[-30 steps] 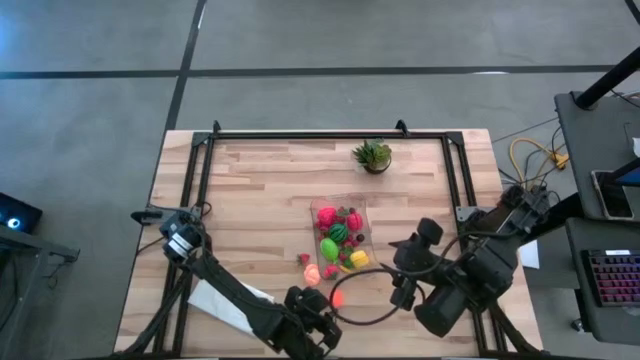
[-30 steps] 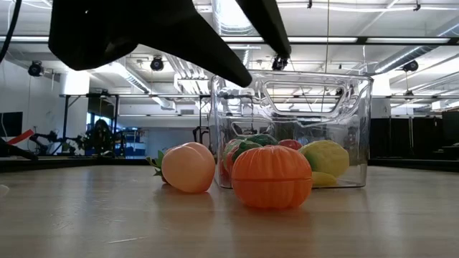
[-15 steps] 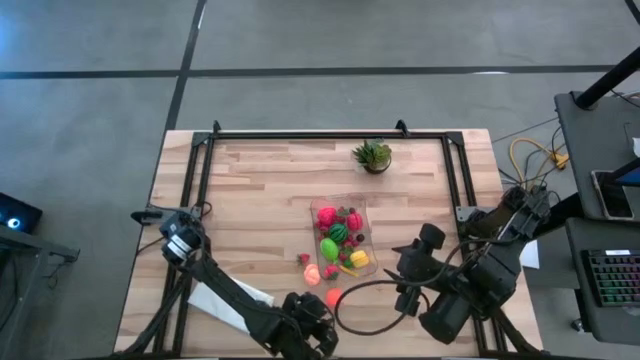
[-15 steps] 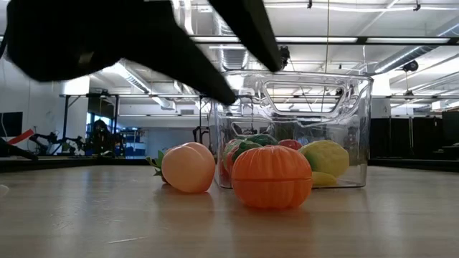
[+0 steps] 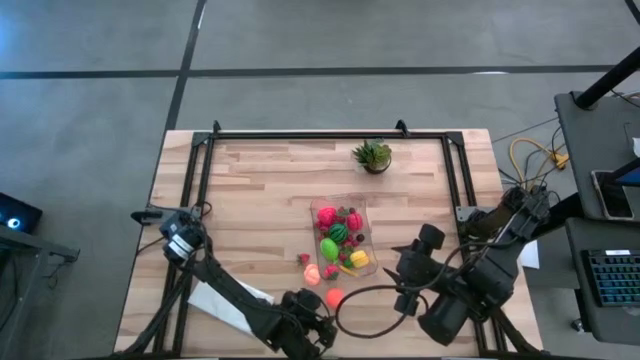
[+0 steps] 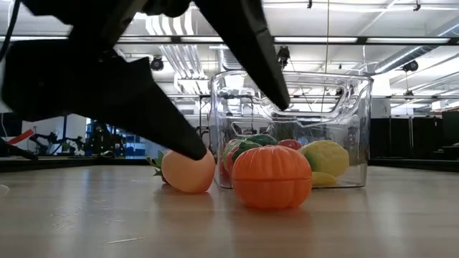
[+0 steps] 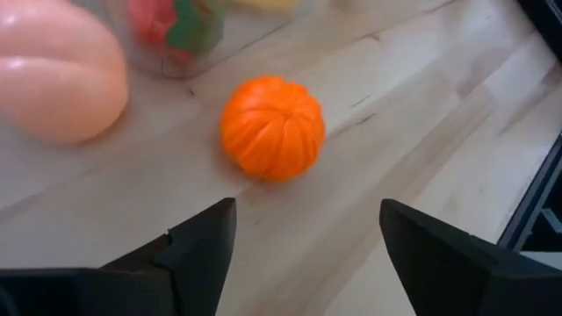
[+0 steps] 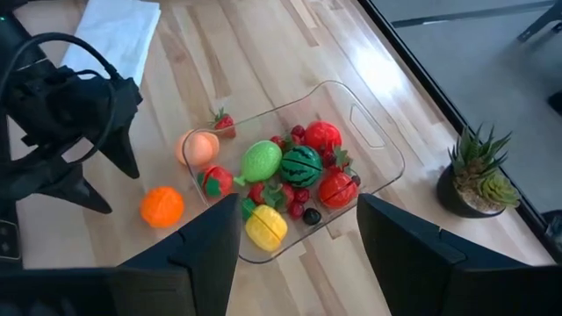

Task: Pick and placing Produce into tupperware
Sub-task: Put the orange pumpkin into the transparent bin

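Tupperware: mid-table, produce inside. Outside its near end: pumpkin, peach, strawberry. Potted plant beyond its far end.

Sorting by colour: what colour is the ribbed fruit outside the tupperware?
Orange fruit, clearest in the left wrist view.

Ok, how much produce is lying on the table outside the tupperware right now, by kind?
Orange ridged fruit: 1
Peach-coloured fruit: 1
Small red strawberry: 1
Total outside the tupperware: 3
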Available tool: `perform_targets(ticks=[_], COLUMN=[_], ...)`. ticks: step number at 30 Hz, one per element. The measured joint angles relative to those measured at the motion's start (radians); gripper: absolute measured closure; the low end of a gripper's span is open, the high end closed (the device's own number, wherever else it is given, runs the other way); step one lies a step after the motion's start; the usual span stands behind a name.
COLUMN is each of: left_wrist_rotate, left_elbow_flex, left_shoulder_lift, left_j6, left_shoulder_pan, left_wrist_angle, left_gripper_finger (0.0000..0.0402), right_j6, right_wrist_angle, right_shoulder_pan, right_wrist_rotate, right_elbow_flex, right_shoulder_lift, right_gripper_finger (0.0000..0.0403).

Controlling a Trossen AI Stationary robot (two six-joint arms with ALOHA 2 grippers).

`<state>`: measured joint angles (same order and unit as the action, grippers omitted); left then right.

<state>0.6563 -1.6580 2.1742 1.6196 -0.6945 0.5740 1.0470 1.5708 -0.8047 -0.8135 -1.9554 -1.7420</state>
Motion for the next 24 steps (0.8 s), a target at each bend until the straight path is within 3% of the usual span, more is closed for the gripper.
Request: perform_targets(ticks=[11,24], left_wrist_rotate=[0.005,0.007], left_elbow_flex=[0.026,0.019], left_shoulder_lift=[0.028,0.044], left_j6=[-0.347,-0.346], left_shoulder_pan=[0.036,0.051], left_wrist_angle=[-0.142,-0.149], left_gripper_finger=[0.0134,0.0134], right_j6=[0.007,0.053], right_wrist_angle=[0.001,0.000], right_shoulder_pan=[0.015,0.023], right_wrist_rotate=[0.000,0.001], right_elbow_flex=[0.063,0.097], right_shoulder_lift=[0.000,0.000], right_gripper_finger=[0.0183,0.0183])
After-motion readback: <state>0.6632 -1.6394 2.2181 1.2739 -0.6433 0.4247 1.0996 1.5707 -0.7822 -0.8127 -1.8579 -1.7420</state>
